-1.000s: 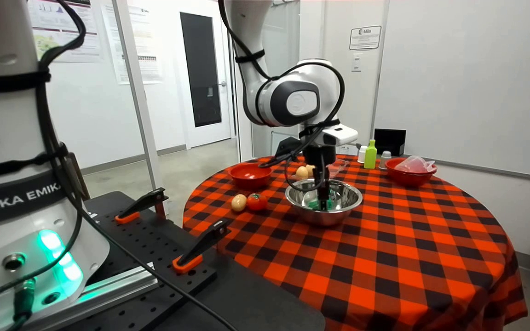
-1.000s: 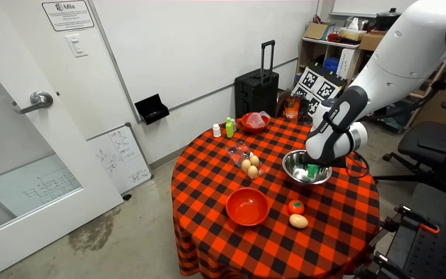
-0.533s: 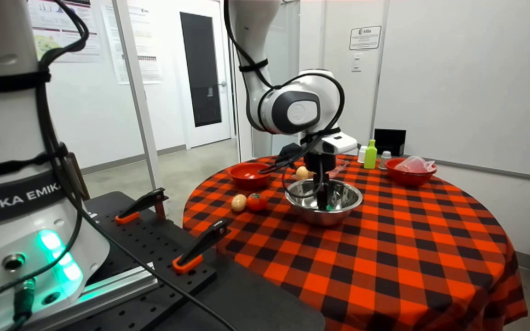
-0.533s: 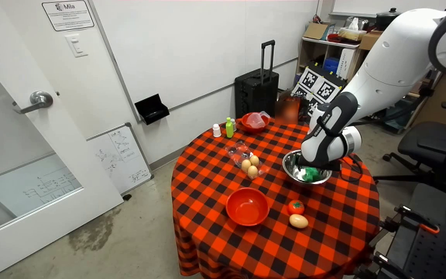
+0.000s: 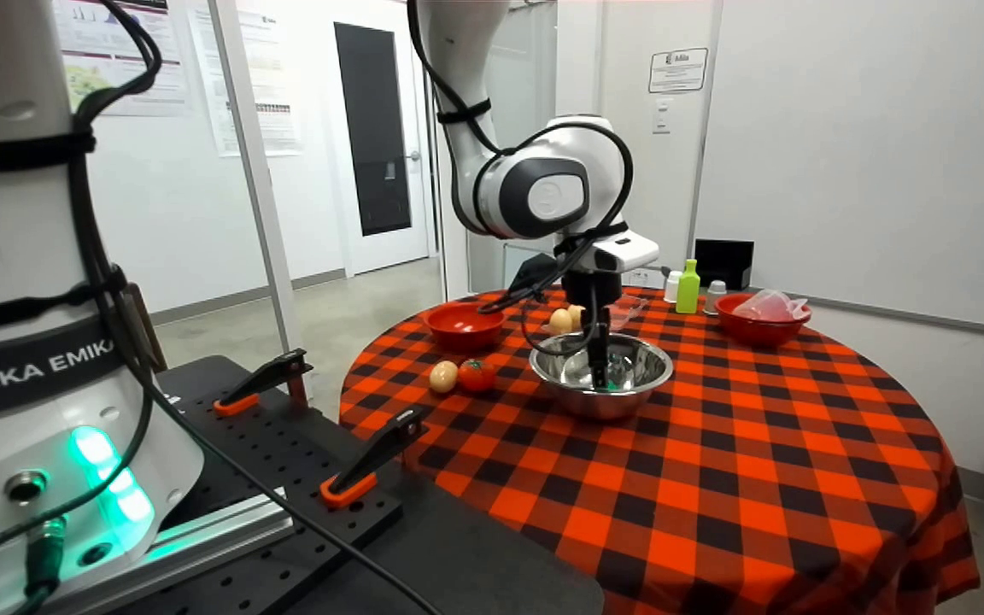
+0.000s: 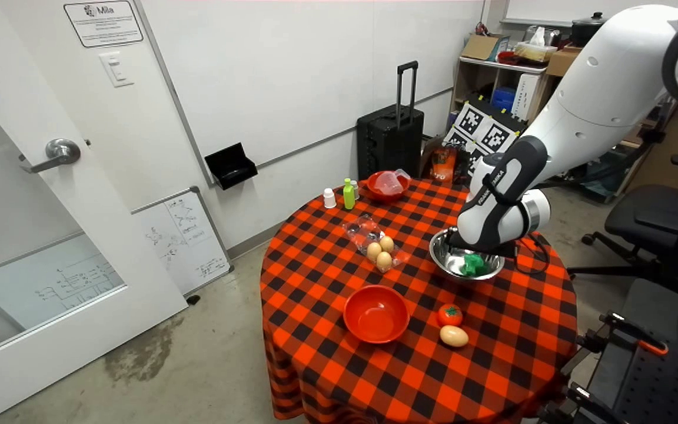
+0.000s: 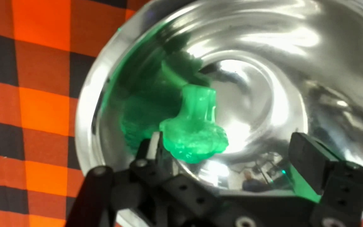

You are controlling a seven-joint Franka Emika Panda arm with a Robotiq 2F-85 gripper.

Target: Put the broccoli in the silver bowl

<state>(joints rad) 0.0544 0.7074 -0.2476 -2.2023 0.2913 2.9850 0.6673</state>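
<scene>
The green broccoli (image 7: 195, 126) lies inside the silver bowl (image 7: 87, 126), stem toward the top of the wrist view, against the sloping wall. An exterior view also shows the broccoli (image 6: 473, 266) low in the silver bowl (image 6: 444, 266). My gripper (image 7: 227, 140) reaches down into the bowl with its jaws wide apart. The left finger is close beside the broccoli's head; whether it touches cannot be told. A wide gap separates the right finger from it. In an exterior view the gripper (image 5: 600, 380) points down within the bowl (image 5: 599, 403), whose wall hides most of the broccoli.
A red dish (image 6: 376, 315) stands near the silver bowl, with a tomato (image 6: 449, 315) and an egg (image 6: 454, 336) beside it. Three eggs (image 6: 384, 261) lie in a clear carton. Farther back are a green bottle (image 6: 348, 195) and another red dish (image 6: 381, 196) holding a plastic cup.
A second ago the gripper held the broccoli above the bowl's bottom. It went down and opened, leaving the broccoli lying in the bowl, and has since risen slightly.
</scene>
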